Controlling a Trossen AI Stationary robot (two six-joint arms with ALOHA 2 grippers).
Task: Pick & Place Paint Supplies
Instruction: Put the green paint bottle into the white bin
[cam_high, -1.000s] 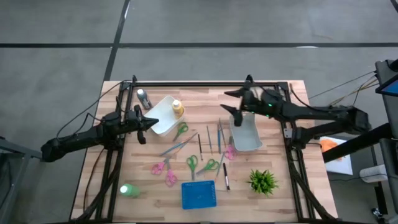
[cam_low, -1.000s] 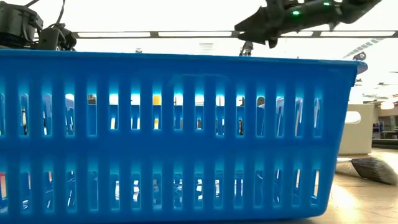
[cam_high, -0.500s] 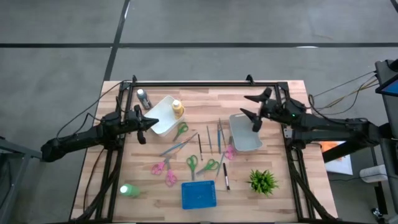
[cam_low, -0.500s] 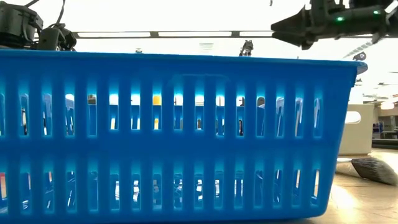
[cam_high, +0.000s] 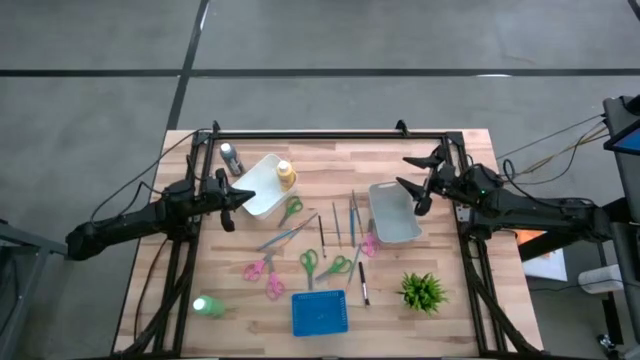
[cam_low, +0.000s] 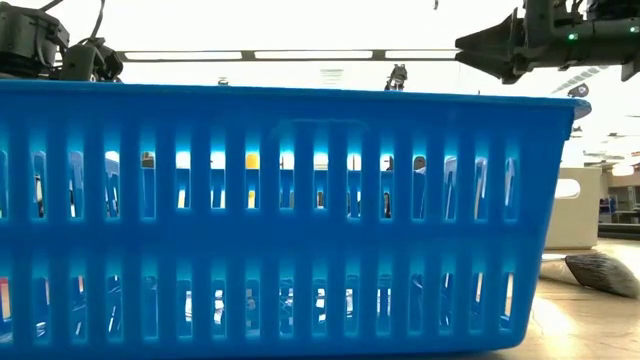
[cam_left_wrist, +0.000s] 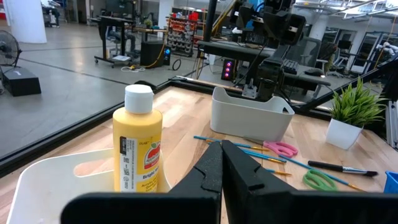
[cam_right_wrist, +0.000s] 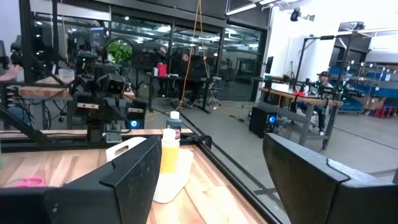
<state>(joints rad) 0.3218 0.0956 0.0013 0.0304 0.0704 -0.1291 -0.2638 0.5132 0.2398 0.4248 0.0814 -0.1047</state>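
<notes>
Brushes lie loose in the middle of your table, thin blue and dark handles mixed among green and pink scissors, between the two white bins. One dark-handled brush sits apart, nearer the potted plant.

Your yellow bottle stands upright in the white tray on the left side; the left wrist view shows it close up. The dark grey bottle stands just behind that tray, by the frame. The green bottle rests well apart from the others, at the front left corner of the table.

Your left gripper hovers just beside the tray with its fingers pressed together, holding nothing; in its wrist view the two dark tips meet.

Your right gripper hangs above the table just to the right of the white bin, fingers spread wide and empty.

The blue basket sits at the front edge and fills most of the low view.
</notes>
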